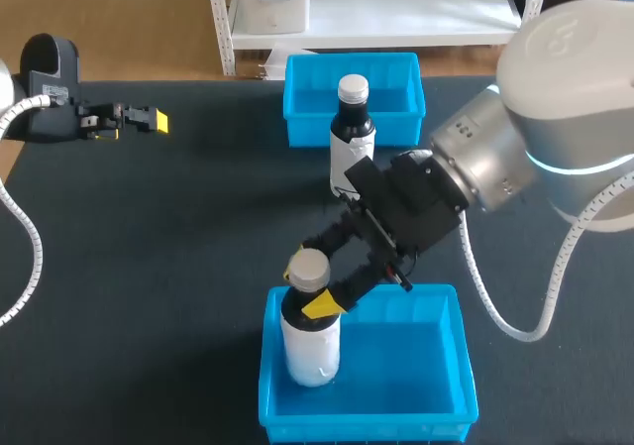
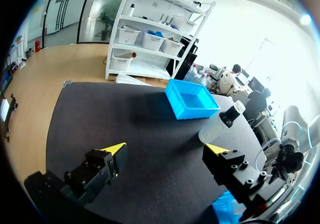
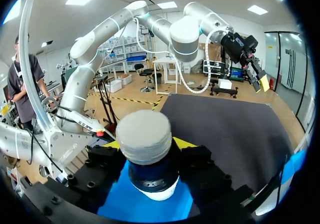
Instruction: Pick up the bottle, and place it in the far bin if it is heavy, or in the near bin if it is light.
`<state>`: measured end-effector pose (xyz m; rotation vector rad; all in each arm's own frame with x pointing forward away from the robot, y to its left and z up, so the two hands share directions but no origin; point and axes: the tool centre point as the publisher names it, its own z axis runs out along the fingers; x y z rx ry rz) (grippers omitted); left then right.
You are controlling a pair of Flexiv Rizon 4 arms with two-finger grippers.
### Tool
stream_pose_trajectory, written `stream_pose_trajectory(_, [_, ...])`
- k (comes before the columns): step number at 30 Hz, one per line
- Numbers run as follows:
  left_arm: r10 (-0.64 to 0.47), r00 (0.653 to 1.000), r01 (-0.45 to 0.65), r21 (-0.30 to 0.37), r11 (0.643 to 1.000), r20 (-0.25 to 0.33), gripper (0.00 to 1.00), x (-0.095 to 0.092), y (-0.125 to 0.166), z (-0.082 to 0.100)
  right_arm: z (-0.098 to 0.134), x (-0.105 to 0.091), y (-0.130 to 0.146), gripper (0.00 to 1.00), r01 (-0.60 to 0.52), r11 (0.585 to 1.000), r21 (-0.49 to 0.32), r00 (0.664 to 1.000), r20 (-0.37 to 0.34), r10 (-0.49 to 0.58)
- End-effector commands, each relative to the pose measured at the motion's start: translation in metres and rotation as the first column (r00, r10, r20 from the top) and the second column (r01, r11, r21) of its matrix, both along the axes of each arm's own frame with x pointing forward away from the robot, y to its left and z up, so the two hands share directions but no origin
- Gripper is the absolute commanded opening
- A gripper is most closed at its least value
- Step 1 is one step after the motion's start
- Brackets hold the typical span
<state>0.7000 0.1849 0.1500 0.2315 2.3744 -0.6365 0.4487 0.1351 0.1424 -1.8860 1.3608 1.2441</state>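
**Right gripper** (image 1: pixel 305 291): jaws opening around the neck of the bottle (image 1: pixel 311 351). One yellow-tipped finger sits on each side, just under the grey cap. In the right wrist view the cap rises between the fingers (image 3: pixel 112 144), and the bottle (image 3: pixel 145 139) fills the gap between them.

**Bottle:** upright, dark at the shoulder and white lower down. Its body is straight below the jaws, inside the near bin (image 1: pixel 462 366), close to the wall farthest from the right arm (image 1: pixel 555 118). Whether its base rests on the bin floor cannot be told. In the right wrist view the blue floor of the near bin (image 3: pixel 150 206) shows directly under the jaws.

**Beyond the right jaws:** a second bottle (image 1: pixel 352 118), dark with a white cap, stands upright on the table (image 1: pixel 149 267). It is just beside the near wall of the far bin (image 1: pixel 307 128). The wrist of the right arm partly covers its lower end.

**Left gripper** (image 1: pixel 139 120): well apart from the right jaws, low over the table's far left part. Its jaws are released with nothing between them. In the left wrist view its fingers (image 2: pixel 114 149) stand wide. Ahead of the left gripper (image 2: pixel 165 149) lie the far bin (image 2: pixel 192 100) and the second bottle (image 2: pixel 220 124), close together.
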Motion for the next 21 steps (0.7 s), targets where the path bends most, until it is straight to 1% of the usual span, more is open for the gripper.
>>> stream_pose_trajectory(1, [0.000, 1.000, 0.000, 0.000, 1.000, 0.000, 1.00, 0.000, 0.000, 0.000, 0.001, 0.001, 0.000, 1.00, -0.004, 1.000, -0.008, 1.000, 0.001, 0.004])
stream_pose_trajectory(6, [0.000, 1.000, 0.000, 0.000, 1.000, 0.000, 1.00, 0.000, 0.000, 0.000, 0.002, 0.003, -0.005, 1.00, -0.004, 1.000, -0.019, 1.000, 0.003, 0.005])
stream_pose_trajectory(10, [0.000, 1.000, 0.000, 0.000, 1.000, 0.000, 1.00, 0.000, 0.000, 0.000, 0.001, 0.012, -0.016, 1.00, 0.027, 0.999, -0.044, 1.000, 0.008, -0.027])
stream_pose_trajectory(13, [0.000, 1.000, 0.000, 0.000, 1.000, 0.000, 1.00, 0.000, 0.000, 0.000, 0.002, 0.022, -0.030, 1.00, 0.068, 0.995, -0.070, 0.998, 0.017, -0.067])
stream_pose_trajectory(17, [0.000, 1.000, 0.000, 0.000, 1.000, 0.000, 1.00, 0.000, 0.000, 0.000, 0.008, 0.040, -0.054, 1.00, 0.142, 0.986, -0.091, 0.990, 0.034, -0.140])
stream_pose_trajectory(21, [0.000, 1.000, 0.000, 0.000, 1.000, 0.000, 1.00, 0.000, 0.000, 0.000, 0.014, 0.061, -0.078, 1.00, 0.213, 0.972, -0.096, 0.977, 0.050, -0.209])
